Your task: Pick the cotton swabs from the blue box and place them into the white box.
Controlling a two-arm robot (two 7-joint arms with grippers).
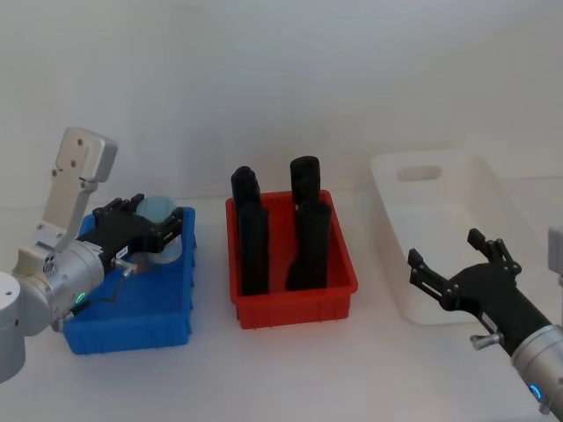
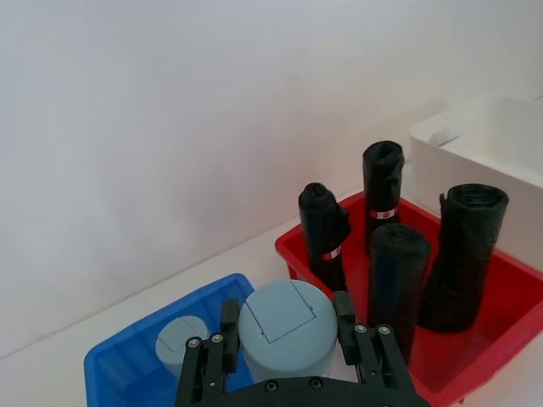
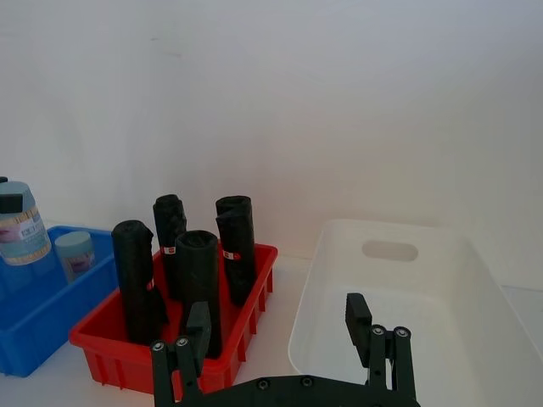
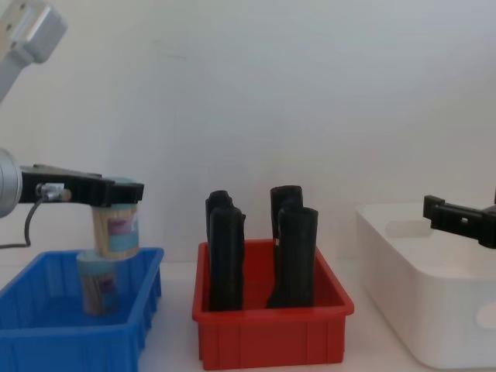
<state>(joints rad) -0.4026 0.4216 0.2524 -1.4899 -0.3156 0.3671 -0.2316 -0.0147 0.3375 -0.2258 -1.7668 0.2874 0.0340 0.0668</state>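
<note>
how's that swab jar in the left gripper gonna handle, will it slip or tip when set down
The jar looks like rigid clear plastic, so it probably won't deform in the left gripper. Smooth round sides may let it twist or slip. Taller than wide, it could tip if released tilted.

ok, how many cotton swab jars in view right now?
2. One jar held over the blue box in the left gripper; another jar standing inside it. More may be hidden.
</note>
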